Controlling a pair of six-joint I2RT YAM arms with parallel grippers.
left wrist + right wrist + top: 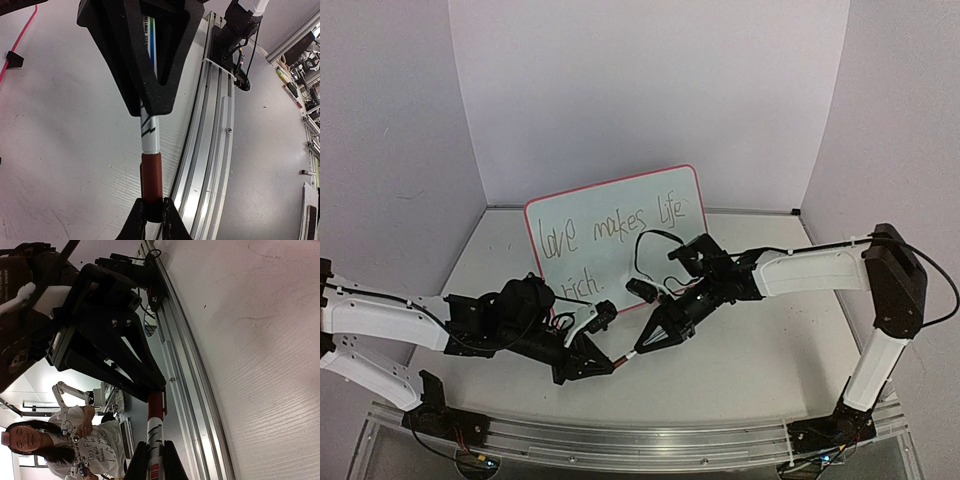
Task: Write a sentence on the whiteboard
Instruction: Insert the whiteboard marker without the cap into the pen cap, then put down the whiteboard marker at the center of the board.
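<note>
The whiteboard [650, 270] leans against the back wall, its red-pink frame [20, 37] and a black clip foot [13, 59] showing at the left wrist view's edge. The sentence [610, 235] reads "love makes life rich." in two lines. In front of the board, low over the table, a marker [626, 354] spans between both grippers. My left gripper [611, 362] [154, 214] is shut on its red cap [151, 175]. My right gripper [642, 346] [155, 462] is shut on the white barrel [154, 435]. The cap [155, 402] sits on the barrel.
An aluminium rail [620, 440] [210, 150] runs along the table's near edge, just below the marker. White walls close in the back and sides. Beyond the rail, a person [30, 440] and workshop clutter [305, 60] are visible.
</note>
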